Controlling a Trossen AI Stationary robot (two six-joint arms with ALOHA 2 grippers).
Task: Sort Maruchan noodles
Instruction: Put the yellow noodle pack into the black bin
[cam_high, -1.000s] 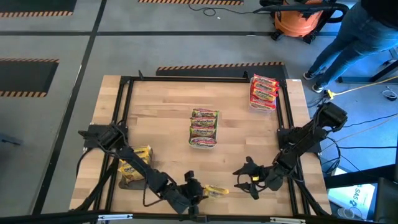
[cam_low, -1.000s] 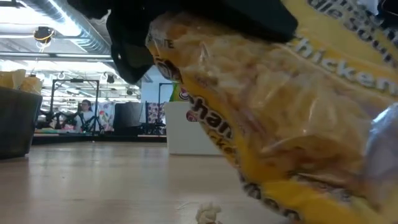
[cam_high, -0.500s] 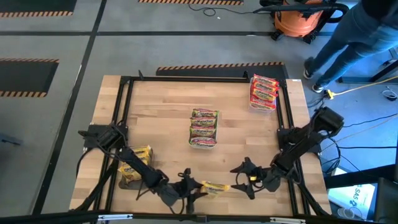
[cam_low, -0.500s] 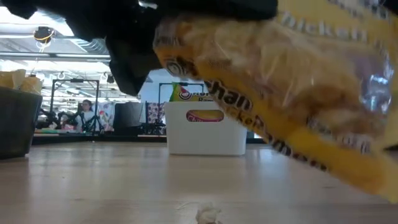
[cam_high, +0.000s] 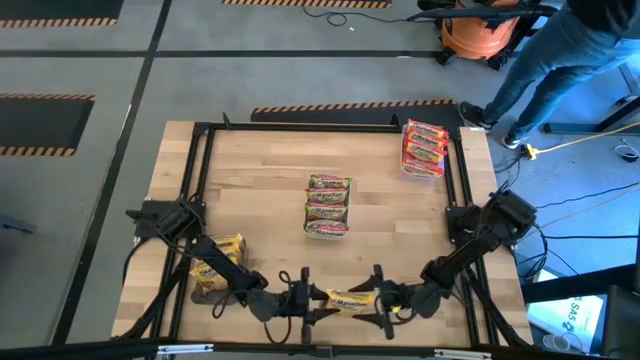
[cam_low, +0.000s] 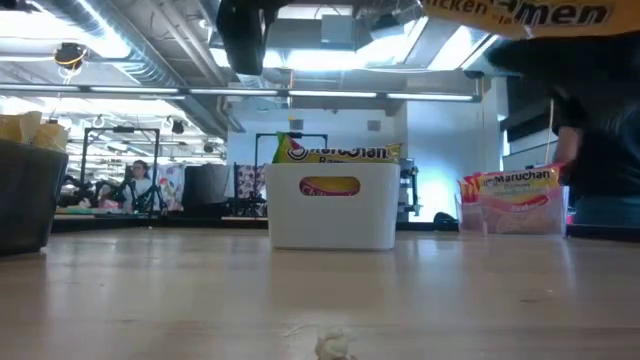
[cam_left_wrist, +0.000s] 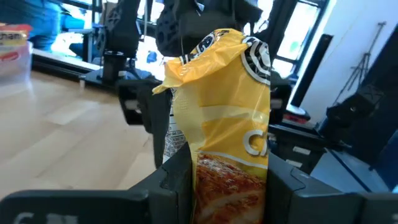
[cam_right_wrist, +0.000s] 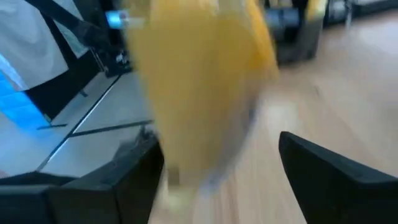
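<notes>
A yellow Maruchan noodle packet (cam_high: 346, 298) hangs in the air near the table's near edge, between my two grippers. My left gripper (cam_high: 318, 298) is shut on its left end. My right gripper (cam_high: 381, 298) is open, with one finger on either side of the packet's right end (cam_right_wrist: 199, 93); I see no touch. In the low view only the packet's lower edge (cam_low: 520, 12) shows, high above the wood. Green packets stand in a white bin (cam_high: 327, 205), red ones in a clear bin (cam_high: 424, 148), and yellow ones in a dark bin (cam_high: 215, 265). My left gripper pinches the yellow packet between its two fingers (cam_left_wrist: 177, 180) at the packet's left end (cam_left_wrist: 230, 171), coming level from the table's left. The packet sticks out past the fingers toward the right arm, lifted clear of the table, with its free end crinkled.
The black frame rails (cam_high: 200, 180) run along the table's left, right and far sides. Bare wood (cam_high: 260, 190) lies between the bins. A person (cam_high: 560, 60) stands beyond the far right corner, next to an orange vacuum (cam_high: 480, 35).
My left gripper carried the yellow packet up, and the packet turned from hanging slanted to roughly level. My right gripper moved left along the near edge until its open fingers stood around the packet's free end.
</notes>
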